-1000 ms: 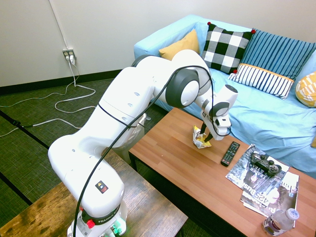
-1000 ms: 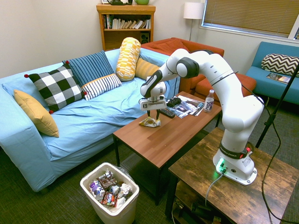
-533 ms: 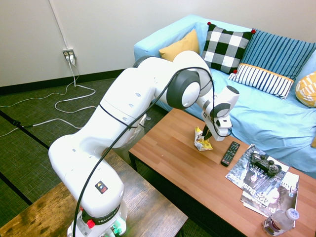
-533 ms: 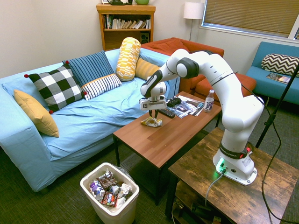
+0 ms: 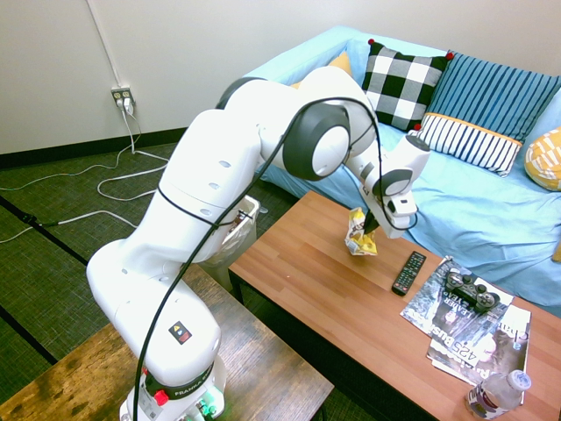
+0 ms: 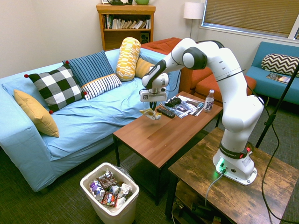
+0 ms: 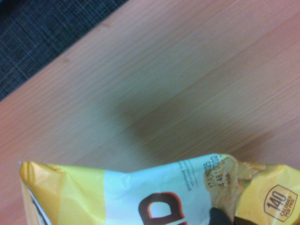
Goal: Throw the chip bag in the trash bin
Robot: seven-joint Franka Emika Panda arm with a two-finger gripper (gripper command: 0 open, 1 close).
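The jaws [image 5: 372, 230] are clenched on the top of the chip bag [image 5: 358, 237], which hangs below them, clear of the wooden tabletop [image 5: 324, 289]. The remote [image 5: 408, 272] lies on the tabletop just beyond the bag. The trash bin [image 6: 110, 192] stands on the floor, well below and away from the jaws.

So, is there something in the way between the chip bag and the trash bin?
Nothing visible blocks it. The claw holds the chip bag above the coffee table; the trash bin stands open on the floor past the table's end.
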